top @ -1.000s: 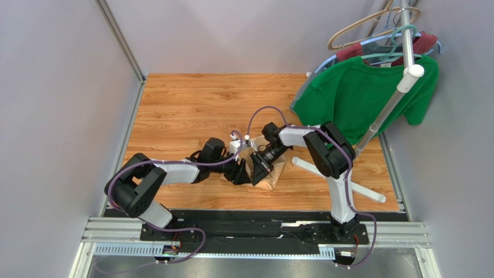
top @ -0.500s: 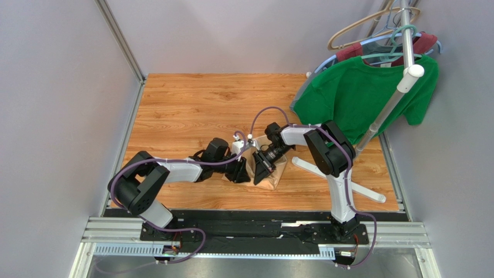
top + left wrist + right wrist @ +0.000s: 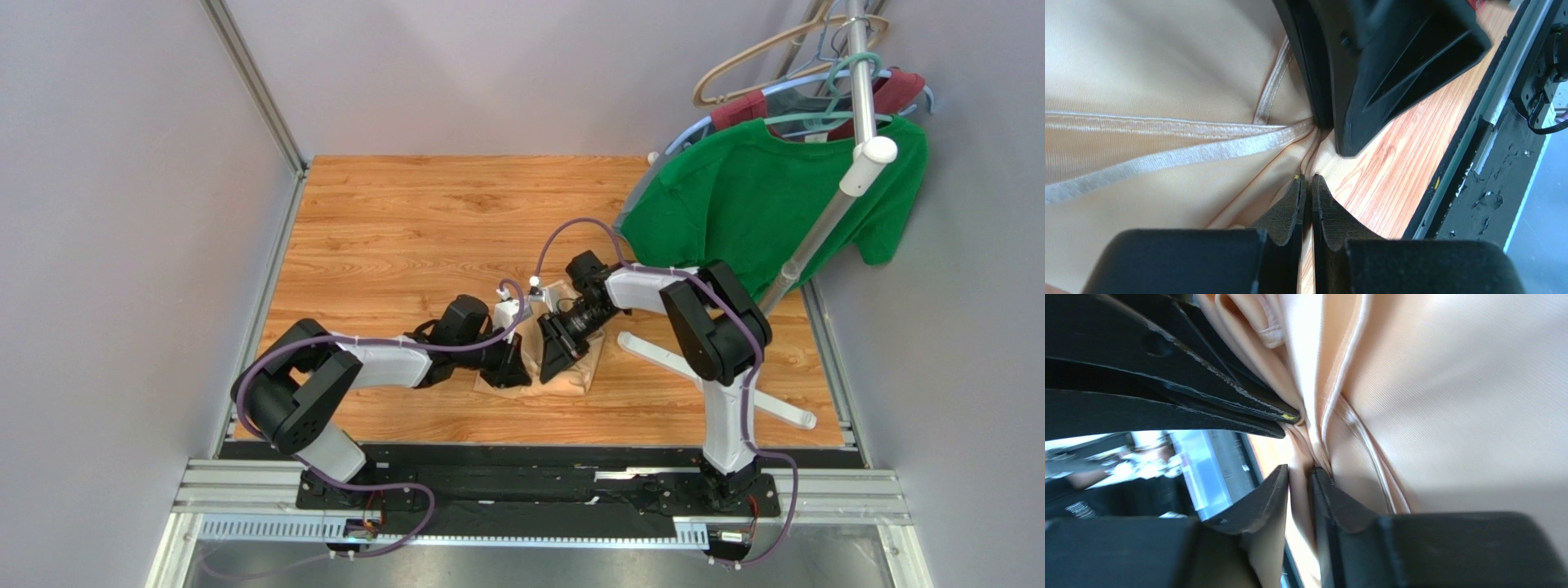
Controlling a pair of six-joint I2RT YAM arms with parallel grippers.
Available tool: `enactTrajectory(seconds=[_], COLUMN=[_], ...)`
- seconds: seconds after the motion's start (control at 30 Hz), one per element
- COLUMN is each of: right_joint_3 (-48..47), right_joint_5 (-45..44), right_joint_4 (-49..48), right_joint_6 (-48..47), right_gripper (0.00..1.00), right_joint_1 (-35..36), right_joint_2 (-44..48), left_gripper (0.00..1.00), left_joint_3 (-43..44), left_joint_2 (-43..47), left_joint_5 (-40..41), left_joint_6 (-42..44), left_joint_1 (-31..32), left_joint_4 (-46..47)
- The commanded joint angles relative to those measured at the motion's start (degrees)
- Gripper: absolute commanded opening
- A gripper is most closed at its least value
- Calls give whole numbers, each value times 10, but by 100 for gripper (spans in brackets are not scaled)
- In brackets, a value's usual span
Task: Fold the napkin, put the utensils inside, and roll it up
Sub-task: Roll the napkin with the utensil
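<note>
Wooden tabletop (image 3: pixel 405 221) between grey walls (image 3: pixel 123 245) bears the napkin (image 3: pixel 589 368).

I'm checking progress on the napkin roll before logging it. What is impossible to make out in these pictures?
1. The spoon: in no view; whether it lies inside the folds is hidden by cloth.
2. Outline of the napkin, top view: mostly covered by the left pincer and right pincer.
3. Fold count, wrist views: too close, cloth cut off by the edges.
</note>
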State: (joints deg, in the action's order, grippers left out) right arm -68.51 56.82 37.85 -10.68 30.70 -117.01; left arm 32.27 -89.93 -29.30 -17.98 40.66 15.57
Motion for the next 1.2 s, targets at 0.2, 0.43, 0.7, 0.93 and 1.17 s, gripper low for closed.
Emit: enactTrajectory(seconds=[0.2, 0.43, 0.7, 0.93, 1.17], right_joint_3=[105, 212, 272, 254, 241], right_joint_5=[-202, -267, -398, -480, -518], right_joint_4=[-184, -240, -291, -274, -251], right_joint_6=[29, 14, -1, -26, -31], right_gripper=[51, 60, 61, 62, 62], right_joint_1=[-7, 35, 140, 201, 239], right_joint_2=[213, 314, 368, 341, 321], left_gripper=[1, 1, 1, 1, 1], left_joint_3=[4, 24, 47, 61, 65], left_joint_2=[-49, -70, -88, -92, -95], left_joint_5=[1, -14, -16, -22, -37], left_joint_6=[4, -6, -9, -9, -17], left_joint_1=[11, 11, 9, -1, -15], left_joint_4=[-102, -114, -152, -183, -188])
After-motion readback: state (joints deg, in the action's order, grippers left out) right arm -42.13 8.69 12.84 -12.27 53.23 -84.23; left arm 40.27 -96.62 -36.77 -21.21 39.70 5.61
